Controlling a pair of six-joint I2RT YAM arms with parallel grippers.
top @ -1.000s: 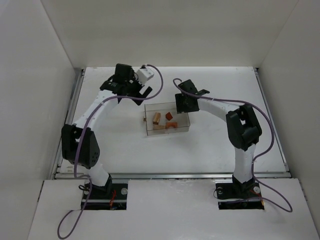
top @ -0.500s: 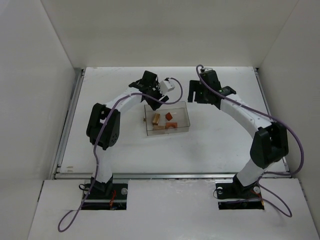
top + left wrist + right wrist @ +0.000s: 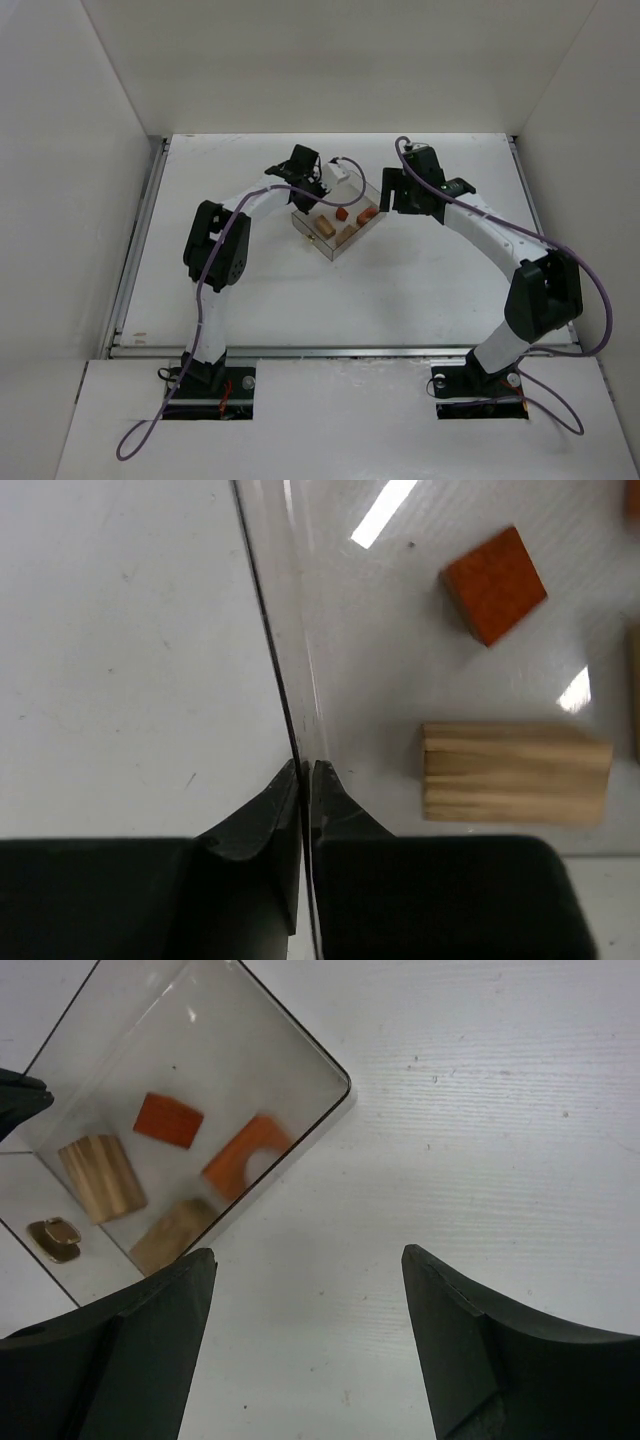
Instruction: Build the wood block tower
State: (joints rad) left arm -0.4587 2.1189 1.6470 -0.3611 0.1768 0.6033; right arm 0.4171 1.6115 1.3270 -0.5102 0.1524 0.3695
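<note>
The wood block tower is out of view; the blocks lie loose inside a clear plastic box (image 3: 338,232). Two reddish-orange pieces (image 3: 342,214) (image 3: 168,1120) and two tan blocks (image 3: 324,226) (image 3: 515,772) rest on its floor. My left gripper (image 3: 306,200) (image 3: 305,768) is shut on the box's thin clear wall (image 3: 285,660) at its back left side. The box sits turned at an angle. My right gripper (image 3: 388,196) (image 3: 310,1255) stands open over bare table, just right of the box's corner (image 3: 335,1075), holding nothing.
A small brass-coloured catch sits on the outside of the box near a tan block (image 3: 100,1178). An orange arch-shaped piece (image 3: 248,1155) lies near the box's right wall. White walls close in the table (image 3: 450,290) on three sides.
My left gripper came over to the box and shut on its wall. The box has swung round to an angle and the blocks have shifted. My right arm drew back from the box.
</note>
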